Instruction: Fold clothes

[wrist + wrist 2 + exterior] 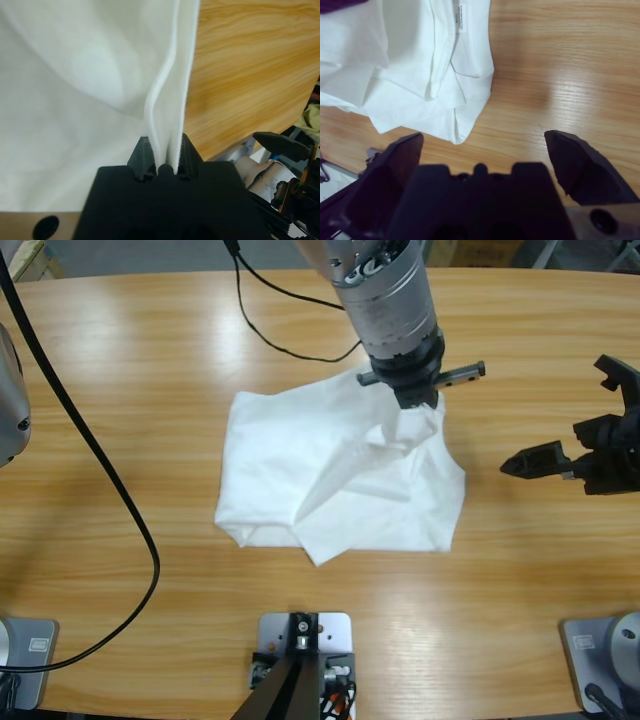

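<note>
One soft white T-shirt lies folded into a rough rectangle in the middle of the table. The table is smooth wood with light brown stripes in it. The cloth is thin and full of folds, and its edges make a rough, bumpy shape. A small label shows on the shirt in the right wrist view.

There are two grippers. The left gripper comes down from the top onto the far right corner of the shirt. Its two black jaws are pinched tight on a thin edge of the cloth, and that corner is pulled up off the table into a peak.

The right gripper sits to the right of the shirt, apart from it. Its jaws are spread wide with nothing between them.

One black cable curves across the table, left of the shirt.
</note>
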You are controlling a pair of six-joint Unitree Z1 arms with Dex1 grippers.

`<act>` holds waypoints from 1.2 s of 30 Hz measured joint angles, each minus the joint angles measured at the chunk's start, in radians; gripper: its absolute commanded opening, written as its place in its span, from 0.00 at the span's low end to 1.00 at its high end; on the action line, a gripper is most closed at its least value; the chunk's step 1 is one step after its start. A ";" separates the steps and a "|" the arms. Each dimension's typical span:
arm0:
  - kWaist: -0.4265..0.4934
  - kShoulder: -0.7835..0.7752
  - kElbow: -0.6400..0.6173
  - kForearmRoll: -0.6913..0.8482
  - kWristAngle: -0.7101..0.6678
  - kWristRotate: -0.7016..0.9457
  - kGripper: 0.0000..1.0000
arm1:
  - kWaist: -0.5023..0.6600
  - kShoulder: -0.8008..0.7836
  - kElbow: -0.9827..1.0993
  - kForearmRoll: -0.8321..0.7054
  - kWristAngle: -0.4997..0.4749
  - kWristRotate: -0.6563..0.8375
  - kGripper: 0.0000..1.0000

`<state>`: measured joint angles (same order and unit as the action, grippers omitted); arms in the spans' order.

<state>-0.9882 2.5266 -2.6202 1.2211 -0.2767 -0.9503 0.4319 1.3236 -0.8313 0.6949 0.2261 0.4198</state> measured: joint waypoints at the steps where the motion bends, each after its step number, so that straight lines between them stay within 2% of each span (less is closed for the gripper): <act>1: 0.000 0.000 0.000 0.000 0.000 -0.001 0.00 | 0.000 0.000 0.000 0.000 0.000 0.000 1.00; 5: 0.000 0.000 0.000 0.028 -0.009 -0.002 0.00 | 0.000 0.000 0.000 0.000 0.000 0.000 1.00; 13: 0.000 0.000 0.000 0.124 -0.119 0.047 0.00 | 0.000 0.008 0.004 -0.001 0.000 -0.002 1.00; 18: 0.000 0.000 0.000 0.130 -0.122 0.050 0.00 | 0.000 0.012 0.004 -0.002 0.000 -0.005 1.00; 19: 0.000 0.000 0.000 0.130 -0.122 0.050 0.04 | 0.000 0.012 0.004 -0.002 0.000 -0.005 1.00; 20: 0.000 0.000 0.000 0.130 -0.122 0.050 0.58 | 0.000 0.012 0.004 -0.002 0.000 -0.006 1.00; 21: 0.000 0.001 0.000 0.130 -0.122 0.050 0.95 | 0.000 0.012 0.005 -0.002 0.000 -0.006 1.00; 22: 0.000 0.004 0.000 0.130 -0.122 0.050 0.99 | 0.000 0.012 0.005 -0.002 0.000 -0.006 1.00; 25: 0.000 0.016 0.000 0.111 -0.122 0.050 1.00 | 0.000 0.012 0.006 -0.002 0.000 -0.006 1.00; 31: 0.000 0.024 0.000 -0.107 -0.122 0.045 1.00 | 0.000 0.013 0.006 -0.003 0.000 -0.006 1.00; 34: 0.001 0.024 0.000 -0.159 -0.123 0.045 0.99 | 0.000 0.015 0.007 -0.003 0.000 -0.006 1.00; 35: 0.001 0.024 0.000 -0.159 -0.125 0.045 0.95 | 0.000 0.015 0.007 -0.003 0.000 -0.006 1.00; 36: 0.001 0.024 0.000 -0.159 -0.126 0.045 0.85 | 0.000 0.015 0.007 -0.004 0.000 -0.006 1.00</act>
<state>-0.9875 2.5502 -2.6207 1.0624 -0.4028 -0.9056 0.4319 1.3386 -0.8245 0.6911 0.2262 0.4136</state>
